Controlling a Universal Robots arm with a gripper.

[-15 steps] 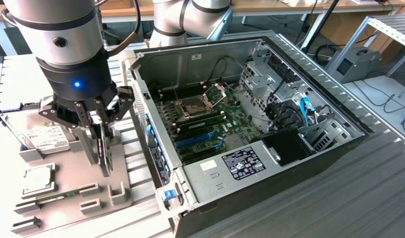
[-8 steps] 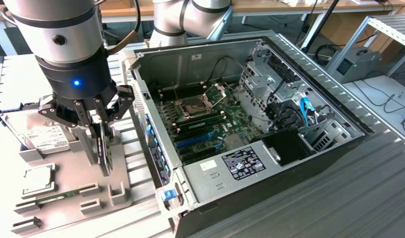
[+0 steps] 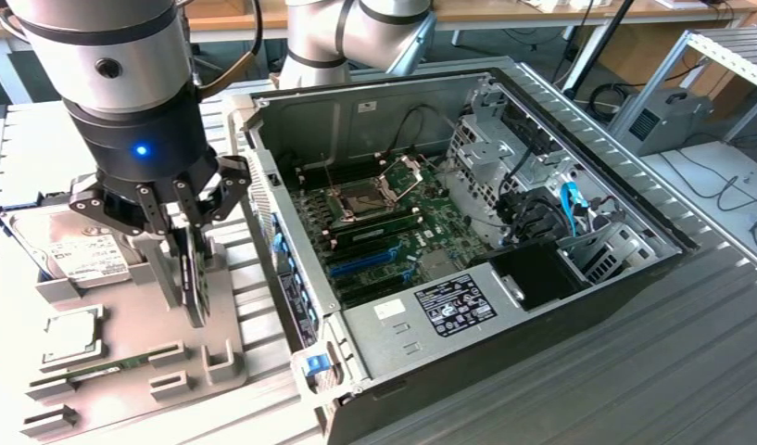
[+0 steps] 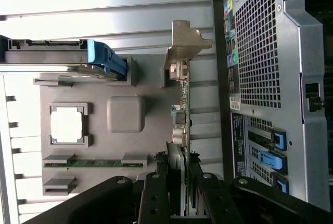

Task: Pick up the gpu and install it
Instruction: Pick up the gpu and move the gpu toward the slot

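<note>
Gripper (image 3: 186, 264) hangs over the grey parts tray (image 3: 131, 394) at the exterior view's left, just beside the open computer case (image 3: 477, 130). Its jaws are narrowed onto the gpu (image 3: 195, 304), one black finger on each flat face, so the card is clamped and standing on its long edge.

In the wrist view the gpu (image 4: 183, 104) is seen edge-on. Its silver bracket (image 4: 184, 39) is at the end far from the fingers (image 4: 156, 190). The gripper (image 4: 179, 171) pinches the near end. The card lies parallel to the case's perforated rear panel (image 4: 265, 52), near it but apart. Cannot tell whether the card's lower edge is clear of the tray's holder blocks or still seated between them.

Other parts on the tray:
- Hard drive (image 3: 75, 248), white label, on its side in its cradle. In the wrist view it (image 4: 47, 52) carries a blue tab.
- Processor chip (image 3: 69, 332) flat in a square pocket, also visible in the wrist view (image 4: 67, 124).
- Green memory stick (image 3: 107, 367) on edge in its slot, seen from the wrist as well (image 4: 93, 163).

The case lies on its side with the cover off. The motherboard (image 3: 410, 236) is exposed, with the processor socket (image 3: 366, 197) unlatched and blue expansion slots (image 3: 366, 261) unoccupied toward the rear panel. The whole set-up rests on a ribbed metal table (image 3: 650, 371).
</note>
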